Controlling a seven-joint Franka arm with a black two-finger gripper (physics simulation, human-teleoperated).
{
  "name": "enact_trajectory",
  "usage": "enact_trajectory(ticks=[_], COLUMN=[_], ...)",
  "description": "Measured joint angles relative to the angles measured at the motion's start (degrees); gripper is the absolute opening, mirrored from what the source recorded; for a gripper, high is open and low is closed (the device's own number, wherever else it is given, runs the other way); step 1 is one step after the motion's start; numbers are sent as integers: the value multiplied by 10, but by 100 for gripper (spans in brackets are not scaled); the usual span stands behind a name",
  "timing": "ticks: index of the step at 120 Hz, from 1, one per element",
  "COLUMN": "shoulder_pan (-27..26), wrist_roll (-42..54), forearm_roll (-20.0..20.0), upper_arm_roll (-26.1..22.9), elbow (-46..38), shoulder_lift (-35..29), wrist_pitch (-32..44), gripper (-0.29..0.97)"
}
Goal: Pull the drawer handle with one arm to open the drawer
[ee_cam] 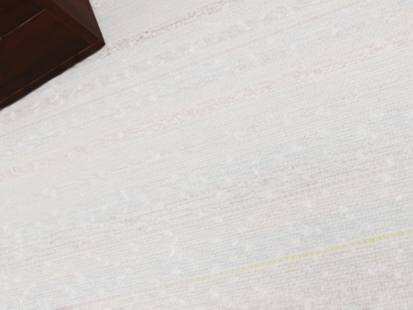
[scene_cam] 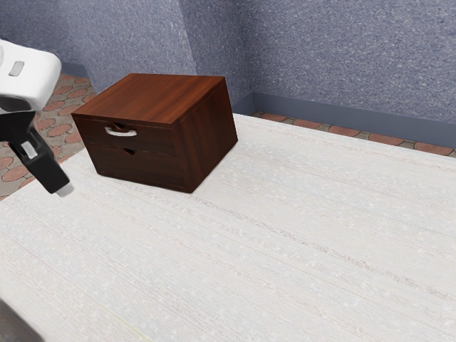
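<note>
**Current state.** The dark brown wooden two-drawer cabinet (scene_cam: 164, 128) stands on the white textured table (scene_cam: 299, 235), in the upper left of the exterior frame. The upper drawer (scene_cam: 142, 135) sits flush with the cabinet face, so it reads as shut. Its white curved bar handle (scene_cam: 120, 131) is mounted at the top centre of the drawer front. The black gripper (scene_cam: 63, 189) hangs at the left edge of the frame, lower than the handle and apart from the cabinet. It holds nothing, and whether it is apart or together cannot be told. In the wrist view, one cabinet corner (ee_cam: 39, 45) shows beyond bare table (ee_cam: 226, 181).

**Handling.** The handle is probably rigid and smooth. Take hold at the middle of the bar, where it stands off the wood. The drawer should slide straight out. An off-centre or angled pull is likely to slip off the bar or shift the cabinet.
</note>
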Motion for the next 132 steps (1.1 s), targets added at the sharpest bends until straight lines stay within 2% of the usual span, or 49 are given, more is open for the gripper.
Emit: enact_trajectory(ticks=[8,15,36,58,85,102,132], shoulder_pan=[0,-2,-12,-21,-23,-23,-22], wrist_roll=[1,3,19,46,94,132,202], forearm_roll=[7,17,64,94,104,104,88], upper_arm_roll=[10,42,136,209,263,274,303], elbow=[-32,-60,-91,-86,-63,6,20], shoulder_lift=[-32,-50,-52,-1,52,154,207], wrist_pitch=[7,19,68,124,177,196,253], gripper=[68,68,68,68,68,68,68])
